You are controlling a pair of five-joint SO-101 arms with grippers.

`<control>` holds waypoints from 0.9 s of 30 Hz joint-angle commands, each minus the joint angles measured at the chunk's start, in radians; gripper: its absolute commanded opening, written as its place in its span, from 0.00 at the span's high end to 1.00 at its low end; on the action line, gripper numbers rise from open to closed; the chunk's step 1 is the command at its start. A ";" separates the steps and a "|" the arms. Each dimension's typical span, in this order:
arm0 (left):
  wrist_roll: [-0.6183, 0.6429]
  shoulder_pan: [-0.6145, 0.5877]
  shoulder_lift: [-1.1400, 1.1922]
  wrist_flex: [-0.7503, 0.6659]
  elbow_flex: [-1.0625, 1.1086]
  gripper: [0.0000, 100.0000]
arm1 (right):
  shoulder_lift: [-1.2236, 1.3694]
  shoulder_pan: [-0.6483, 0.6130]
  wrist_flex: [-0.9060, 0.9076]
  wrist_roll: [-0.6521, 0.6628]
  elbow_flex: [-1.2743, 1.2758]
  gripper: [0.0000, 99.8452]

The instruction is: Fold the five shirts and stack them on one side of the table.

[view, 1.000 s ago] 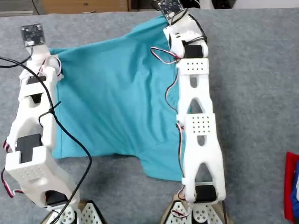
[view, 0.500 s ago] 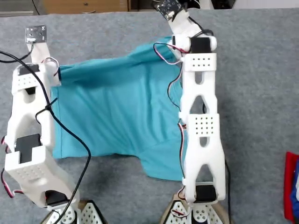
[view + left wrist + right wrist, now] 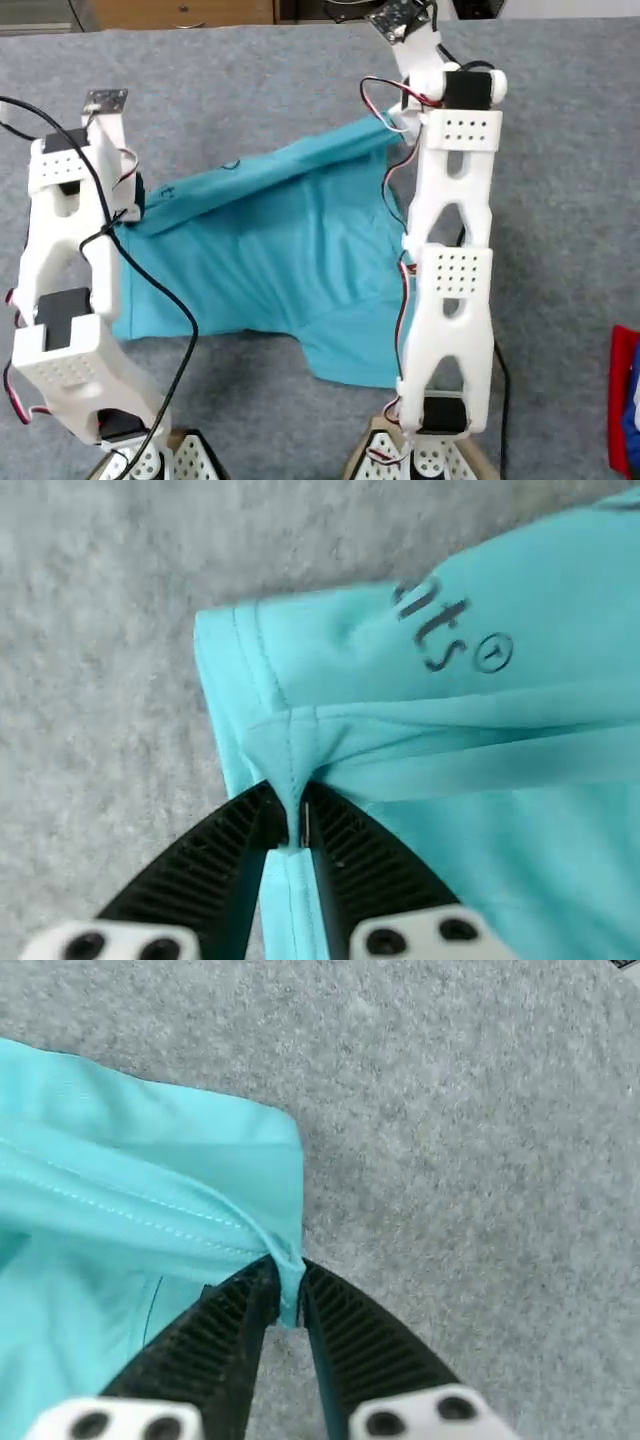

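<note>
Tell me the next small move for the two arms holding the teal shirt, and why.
Probably draw both grippers toward the arm bases and lower the pinched edge onto the near hem. The left gripper and right gripper are each shut on a far corner of the teal shirt, whose near hem lies flat on the table.

Light was bright and even; the shirt's (image 3: pixel 260 260) raised fold threw a soft shadow on the cloth below.
</note>
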 commanded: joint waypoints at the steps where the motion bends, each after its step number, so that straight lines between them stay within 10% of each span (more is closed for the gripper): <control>1: -0.008 -0.046 -0.125 -0.043 0.109 0.98 | -0.137 0.030 0.020 -0.005 -0.010 1.00; 27: -0.041 -0.011 -0.558 -0.063 0.479 0.98 | -1.316 -0.064 -0.262 0.103 2.018 1.00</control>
